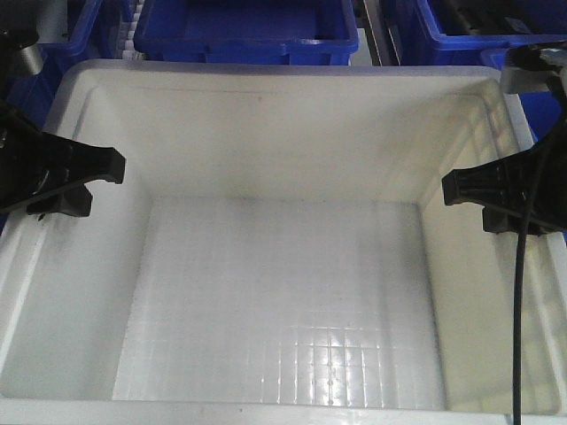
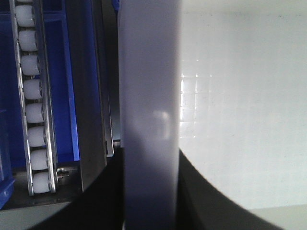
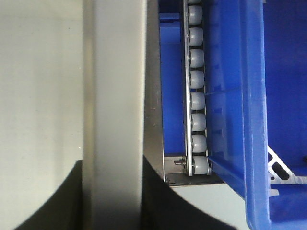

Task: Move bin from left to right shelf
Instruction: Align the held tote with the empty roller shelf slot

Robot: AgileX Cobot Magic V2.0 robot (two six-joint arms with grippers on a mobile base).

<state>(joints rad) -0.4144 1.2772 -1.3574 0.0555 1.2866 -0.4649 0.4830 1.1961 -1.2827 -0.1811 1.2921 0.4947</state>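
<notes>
— Bin (image 1: 283, 266) first: where is it?

— Right under the front camera, filling the view, empty. Some dark blue bins (image 1: 248, 31) stand just behind its far wall. Whether it rests on a rack or hangs lifted, I cannot tell.

— And the hold?

— The left claw (image 1: 99, 184) is closed over the left wall, one finger inside and one outside. Its wrist view shows the rim (image 2: 148, 96) running straight up between the dark fingers (image 2: 103, 201). The right claw (image 1: 468, 202) grips the right wall the same way, with the rim pinched likewise in its own wrist view. Neither claw has anything else in it.

— So what worries you?

— Smooth plastic and narrow pinches. I judge that if one arm leads the other, the bin twists and a wall may slide out of the fingers. One side would then drop.

— Anything around it?

— A roller lane (image 2: 33, 96) runs just beside the left wall and a second lane (image 3: 197, 96) beside the right, with a blue bin (image 3: 235, 96) on the far side of that one. A sideways carry at this height could catch the rim on a lane or shove that neighbour. Whether these lanes belong to the right shelf, I cannot tell.
</notes>
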